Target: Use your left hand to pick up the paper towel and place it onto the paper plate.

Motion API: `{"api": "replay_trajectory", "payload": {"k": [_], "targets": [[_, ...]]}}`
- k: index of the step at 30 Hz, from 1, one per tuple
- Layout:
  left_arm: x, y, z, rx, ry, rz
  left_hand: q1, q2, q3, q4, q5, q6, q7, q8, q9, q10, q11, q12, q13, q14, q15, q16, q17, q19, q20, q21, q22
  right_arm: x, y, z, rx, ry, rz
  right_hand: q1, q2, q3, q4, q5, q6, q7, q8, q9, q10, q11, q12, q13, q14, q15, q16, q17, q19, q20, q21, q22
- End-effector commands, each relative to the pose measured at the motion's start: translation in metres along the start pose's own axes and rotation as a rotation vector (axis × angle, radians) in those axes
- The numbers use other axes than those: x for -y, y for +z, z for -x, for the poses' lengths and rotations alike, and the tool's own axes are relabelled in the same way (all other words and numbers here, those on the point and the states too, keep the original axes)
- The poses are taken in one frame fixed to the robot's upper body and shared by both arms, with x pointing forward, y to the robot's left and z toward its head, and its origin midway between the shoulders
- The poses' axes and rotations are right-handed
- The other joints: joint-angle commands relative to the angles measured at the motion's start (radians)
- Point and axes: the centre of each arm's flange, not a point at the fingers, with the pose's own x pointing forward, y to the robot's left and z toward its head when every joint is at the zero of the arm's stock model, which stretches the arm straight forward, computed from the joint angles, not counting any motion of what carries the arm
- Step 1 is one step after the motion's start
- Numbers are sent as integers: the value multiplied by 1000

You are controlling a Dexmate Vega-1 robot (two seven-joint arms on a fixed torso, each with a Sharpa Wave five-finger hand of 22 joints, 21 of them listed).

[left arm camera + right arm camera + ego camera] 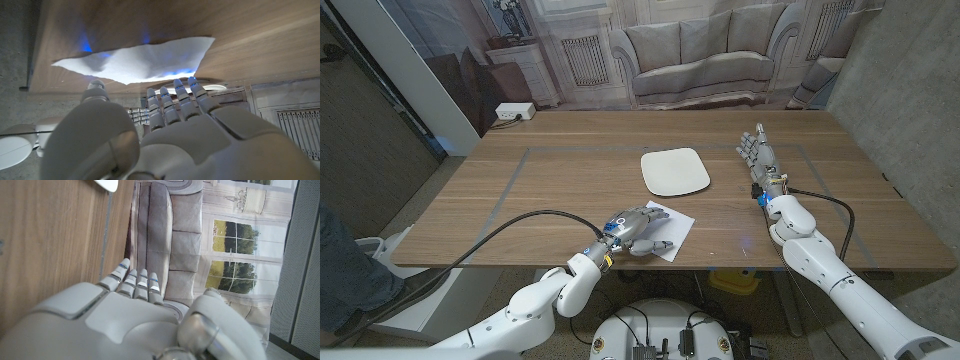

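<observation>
A white paper towel [672,226] lies flat on the wooden table near its front edge. My left hand [636,232] is over the towel's near left part, fingers stretched out and apart, thumb to the side, holding nothing. In the left wrist view the fingers [172,102] reach toward the flat towel [135,62], and I cannot tell if they touch it. The square white paper plate [674,171] sits beyond the towel at mid-table with nothing on it. My right hand [757,154] stands to the right of the plate, fingers straight and held up, holding nothing. The plate's rim [107,184] shows past my right hand [140,320].
Faint tape lines mark a rectangle on the table [560,180]. A white box [515,112] sits beyond the far left corner. A person's leg [340,262] is at the left edge. A sofa backdrop [700,60] stands behind the table.
</observation>
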Motion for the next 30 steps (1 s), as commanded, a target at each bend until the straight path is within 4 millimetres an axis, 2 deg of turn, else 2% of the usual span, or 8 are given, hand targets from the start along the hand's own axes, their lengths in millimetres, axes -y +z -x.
{"api": "replay_trajectory", "payload": {"k": [1, 7, 12, 16, 23, 30], "targets": [[3, -1, -1, -1, -4, 17, 9, -3, 3, -8, 7, 5, -4, 0, 4, 1, -6, 0, 3, -5, -66, 2, 5, -2, 3, 2, 1, 2, 2, 3, 3, -5, 4, 0, 6, -2, -3, 1, 5, 0, 3, 4, 10, 2, 2, 4, 7, -2, -2, 1, 10, -6, -3, 3], [5, 0, -1, -1, -7, 19, 27, 0, 8, -17, 9, 8, -4, 0, 4, 4, -12, 1, 3, -1, -71, 4, 4, 12, 9, 8, 1, 3, 2, 5, 3, -5, 4, 0, 6, -2, -3, 1, 6, 0, 3, 4, 10, 0, 2, 4, 7, -4, -3, 1, 10, -6, -4, 3], [6, 0, -1, -7, -7, 19, 77, 5, 21, -42, 9, 16, -10, 2, 5, 5, -18, 1, 3, 4, -78, 4, 3, 49, 57, 19, 0, 3, 2, 6, 2, -5, 4, 0, 6, -3, -4, 1, 6, 0, 3, 5, 11, 2, 2, 4, 6, -3, -3, 1, 11, -5, -6, 3], [6, 0, 0, -15, -3, 19, 102, 5, 27, -55, 8, 26, -16, 5, 5, 7, -18, 2, 3, 9, -84, 5, 2, 72, 77, 26, -1, 3, 1, 7, 0, -5, 4, 0, 7, -3, -4, 1, 6, 0, 3, 5, 11, 3, 2, 4, 7, -4, -3, 1, 11, -5, -8, 3], [6, -1, 1, -26, 6, 28, 153, 17, 44, -78, 4, 41, -20, 9, 6, 20, -25, 6, 4, 26, -91, 10, 2, 108, 74, 35, -1, 2, -1, 8, -2, -6, -3, 0, 8, -4, -4, 1, 7, 0, 3, 5, 10, 0, 2, 4, 6, -3, -3, 1, 12, -5, -10, 3], [4, -2, 1, -23, 29, 50, 236, 50, 79, -105, -19, 60, -4, 11, 7, 43, -26, 11, 5, 57, -92, 16, 4, 194, 56, 56, -3, 2, -1, 8, 1, -8, -5, 0, 8, -4, -5, 1, 6, 0, 3, 5, 10, 0, 2, 5, 7, -2, -3, 1, 13, -5, -12, 3]]}}
